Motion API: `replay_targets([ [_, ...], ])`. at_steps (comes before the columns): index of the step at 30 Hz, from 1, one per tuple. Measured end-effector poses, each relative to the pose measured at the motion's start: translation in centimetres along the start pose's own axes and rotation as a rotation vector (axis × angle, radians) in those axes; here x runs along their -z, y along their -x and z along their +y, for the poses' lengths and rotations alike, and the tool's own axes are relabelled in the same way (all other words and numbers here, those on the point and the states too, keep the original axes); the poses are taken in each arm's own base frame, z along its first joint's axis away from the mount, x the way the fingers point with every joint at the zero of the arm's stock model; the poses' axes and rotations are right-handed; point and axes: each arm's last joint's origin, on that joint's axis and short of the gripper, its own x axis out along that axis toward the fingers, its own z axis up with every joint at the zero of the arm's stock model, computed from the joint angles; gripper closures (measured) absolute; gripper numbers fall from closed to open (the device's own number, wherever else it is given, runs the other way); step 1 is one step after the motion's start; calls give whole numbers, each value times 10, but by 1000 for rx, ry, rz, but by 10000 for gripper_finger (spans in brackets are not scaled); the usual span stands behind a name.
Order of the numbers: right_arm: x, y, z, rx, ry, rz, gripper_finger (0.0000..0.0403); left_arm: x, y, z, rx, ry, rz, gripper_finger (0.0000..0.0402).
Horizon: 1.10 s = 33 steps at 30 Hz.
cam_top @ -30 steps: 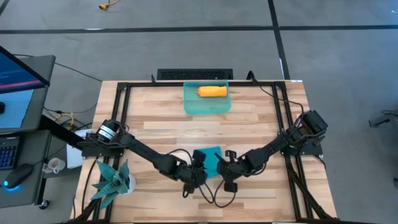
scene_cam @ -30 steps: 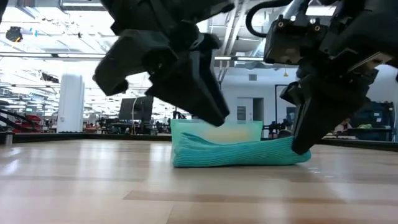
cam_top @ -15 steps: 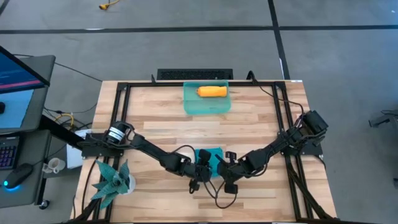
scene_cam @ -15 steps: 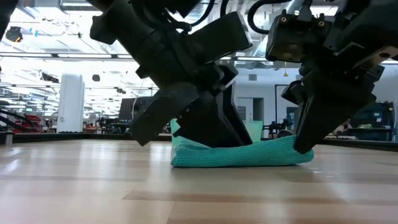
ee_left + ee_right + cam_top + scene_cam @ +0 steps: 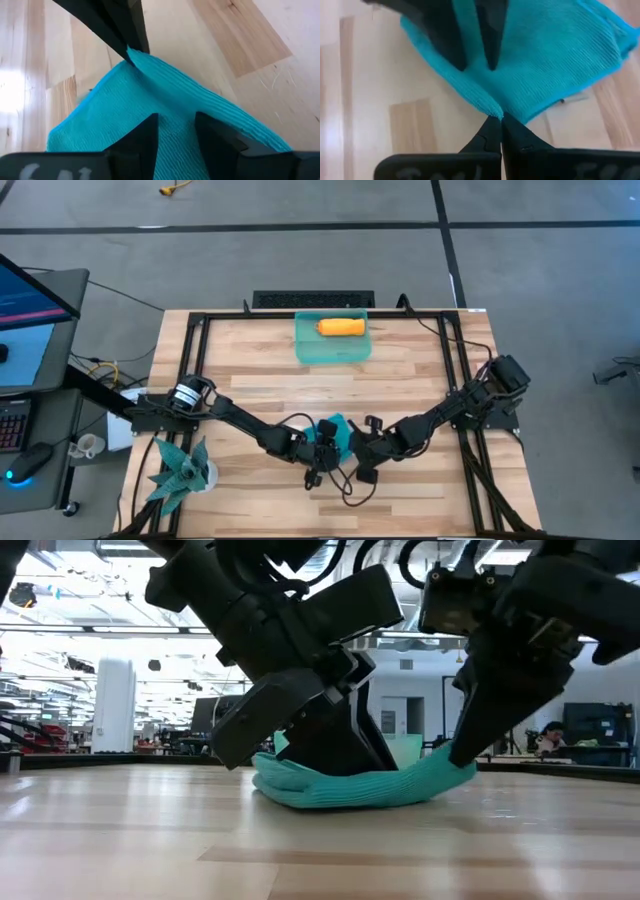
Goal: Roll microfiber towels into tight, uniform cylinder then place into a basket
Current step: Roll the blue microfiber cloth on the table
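Observation:
The teal-blue microfiber towel (image 5: 336, 430) lies bunched on the wooden table near its front middle. My left gripper (image 5: 177, 132) stands on it from the left, fingers apart, with cloth showing in the gap. From the right, my right gripper (image 5: 496, 120) is shut on the towel's end. The orange towel (image 5: 341, 327), rolled up, lies inside the sea-green basket (image 5: 305, 350) at the table's far edge. My left gripper rests its two spread fingertips (image 5: 150, 131) on the towel's middle (image 5: 175, 112), slanting down from the table's left. No cloth is pinched between them. My right gripper pinches the towel's right end at its edge (image 5: 492, 111) between its fingertips, slanting down from the right. That end (image 5: 450, 755) is raised off the table; the rest of the towel lies on the wood.
A black metal frame (image 5: 195, 370) borders the table top. A spiky teal plant (image 5: 180, 465) stands at the near left corner. Loose cables (image 5: 350, 492) trail in front of the grippers. Bare wood stretches between the towel and the basket.
My left gripper has come down toward the table's right and landed on the towel, then held still. My right gripper has carried the towel's right end up and toward the left; the towel has bunched shorter, and its left end has bulged out leftward.

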Motion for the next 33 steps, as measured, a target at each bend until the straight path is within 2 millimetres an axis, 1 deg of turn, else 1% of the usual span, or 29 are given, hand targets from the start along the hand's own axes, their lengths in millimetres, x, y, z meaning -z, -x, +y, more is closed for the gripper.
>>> replay_targets([
  [6,-4,-2,-10,40,-49,2,393,-1,0,-1,10,31,-6,276],
  [16,-14,-8,-25,58,-113,-20,393,-1,0,-1,15,78,-5,276],
  [18,-14,-11,-25,58,-115,-23,392,0,0,-1,18,80,-4,276],
  [28,-16,-11,-24,59,-109,-46,392,1,1,-2,19,71,9,276],
  [30,-15,-11,-24,64,-107,-43,391,1,1,-2,-3,52,17,276],
  [33,-15,-11,-24,70,-102,-44,392,0,7,-5,-57,15,37,276],
])
